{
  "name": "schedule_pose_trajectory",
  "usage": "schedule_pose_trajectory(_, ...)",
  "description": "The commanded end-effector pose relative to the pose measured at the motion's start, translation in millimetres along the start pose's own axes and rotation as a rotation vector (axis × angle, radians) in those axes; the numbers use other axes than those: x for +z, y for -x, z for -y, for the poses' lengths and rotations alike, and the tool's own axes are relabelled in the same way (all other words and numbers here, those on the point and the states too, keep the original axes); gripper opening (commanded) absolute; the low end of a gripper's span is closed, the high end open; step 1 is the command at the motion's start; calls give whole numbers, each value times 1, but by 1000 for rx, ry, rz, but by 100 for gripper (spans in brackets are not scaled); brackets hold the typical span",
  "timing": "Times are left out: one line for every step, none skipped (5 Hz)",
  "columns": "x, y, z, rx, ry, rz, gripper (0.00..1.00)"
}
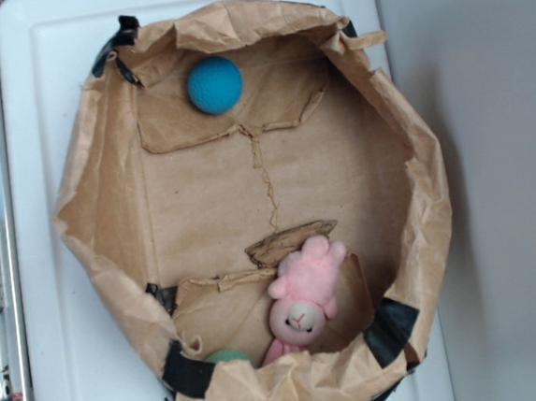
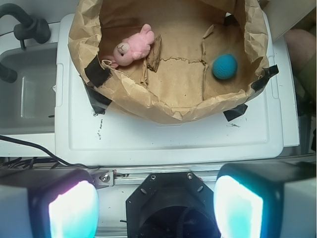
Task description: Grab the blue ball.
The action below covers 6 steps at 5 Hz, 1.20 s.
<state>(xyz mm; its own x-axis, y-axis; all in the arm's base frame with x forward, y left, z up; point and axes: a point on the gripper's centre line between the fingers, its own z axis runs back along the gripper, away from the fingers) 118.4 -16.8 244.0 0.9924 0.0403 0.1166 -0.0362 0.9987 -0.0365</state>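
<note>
Seen from the wrist camera, nearest of all are the robot's fingers (image 2: 156,208), two glowing pads at the bottom edge, one (image 2: 72,208) at the left and one at the right, spread wide apart with nothing between them. They hang above and short of the white bench (image 2: 168,134), well apart from everything the task concerns.

Beyond them on the bench sits a wide brown paper bag (image 2: 163,106), its crumpled rim rolled down and patched with black tape, so that it forms a shallow open bowl.

Inside the bag, toward the right of this view, the blue ball (image 2: 225,66) rests alone on the paper floor, just beside the bag's wall (in the overhead view it appears at (image 1: 215,84), in the upper part of the bag). Nothing covers it or leans on it.

At the opposite side of the bag lies a pink bunny toy (image 2: 131,47), well apart from the blue ball. The overhead view also shows a green ball (image 1: 228,357), mostly hidden behind the bag's rim next to the bunny.

Judging from this, the task looks barely begun: no grasp has been made, and what remains is the whole approach into the bag, the descent over the blue ball, and closing the fingers on it.
</note>
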Motion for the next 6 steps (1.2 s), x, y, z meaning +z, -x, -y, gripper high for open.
schedule_pose_trajectory(0,0,0,0,0,0,100)
schedule_pose_trajectory(-15,-17,-3,36,-8,2,100)
schedule_pose_trajectory(-39,-50,-9,125,-35,16,100)
schedule_pose_trajectory(-72,-94,-30,347,-67,42,100)
schedule_pose_trajectory(-105,-135,-46,549,-94,38,100)
schedule_pose_trajectory(-126,-176,-51,741,-173,-44,100)
